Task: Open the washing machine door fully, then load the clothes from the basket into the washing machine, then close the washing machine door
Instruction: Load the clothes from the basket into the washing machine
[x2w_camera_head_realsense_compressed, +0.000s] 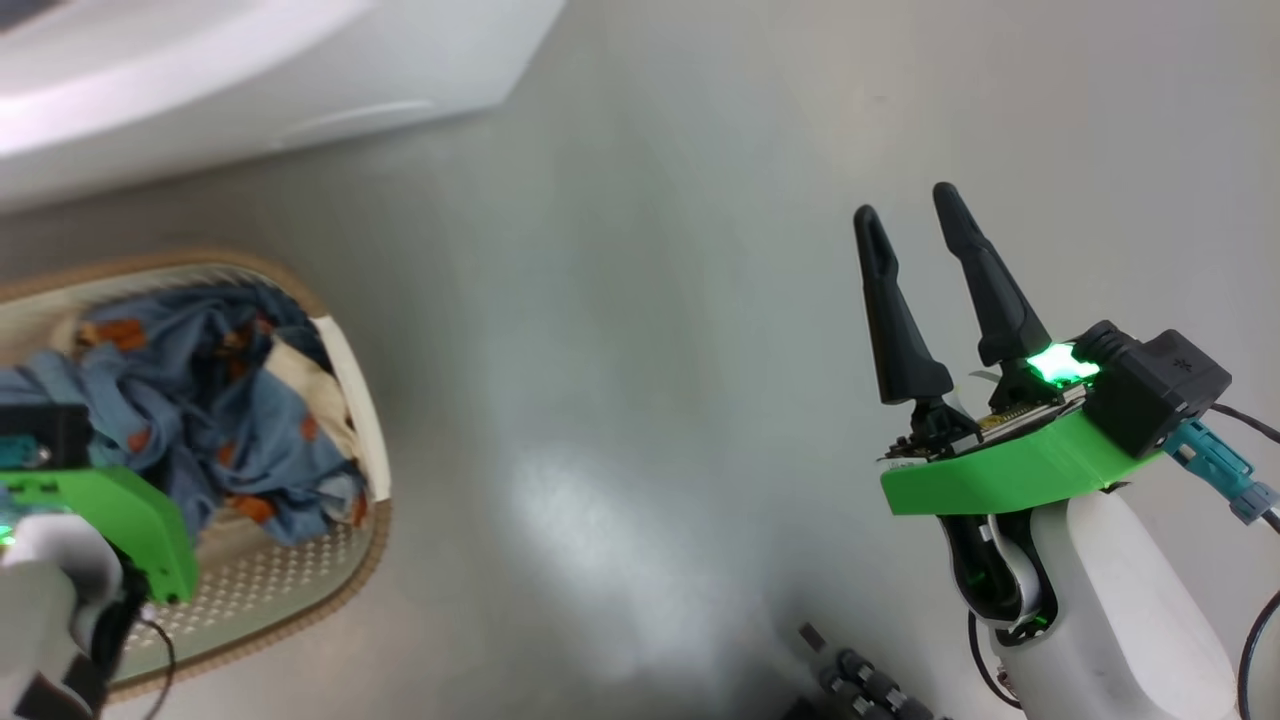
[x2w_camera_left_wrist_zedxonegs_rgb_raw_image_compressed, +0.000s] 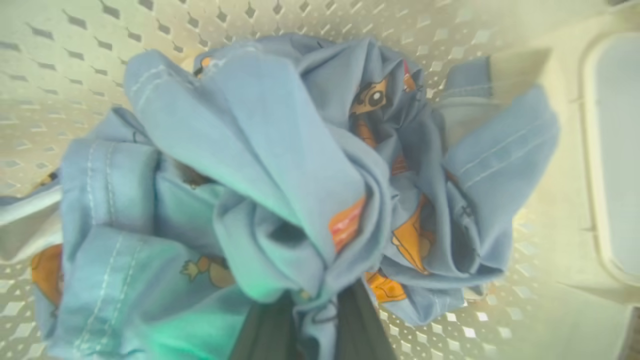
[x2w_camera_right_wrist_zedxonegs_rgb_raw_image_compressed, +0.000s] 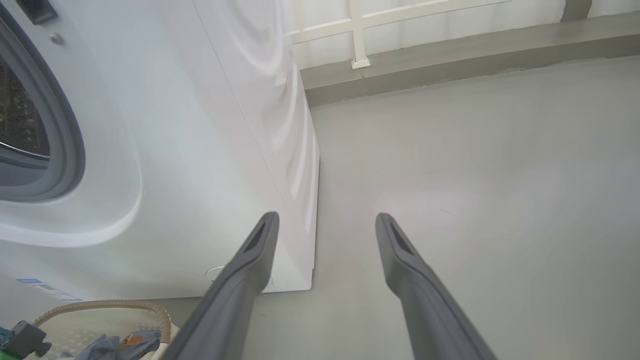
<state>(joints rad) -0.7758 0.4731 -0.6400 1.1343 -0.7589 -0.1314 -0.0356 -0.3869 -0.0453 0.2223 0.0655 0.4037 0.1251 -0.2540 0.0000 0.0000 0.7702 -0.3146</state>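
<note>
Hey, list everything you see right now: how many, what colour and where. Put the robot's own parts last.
washing machine: one, white, ahead to the robot's left, grey rubber ring showing
basket: one, cream with a brown rim, on the floor near the machine
clothes: one bunch, light blue with orange prints, in the basket
floor: grey, under everything
railing: one, white, at the far wall
left tool: one, dark fingers, shut on the clothes in the basket
right tool: one, dark fingers, open, above the floor
</note>
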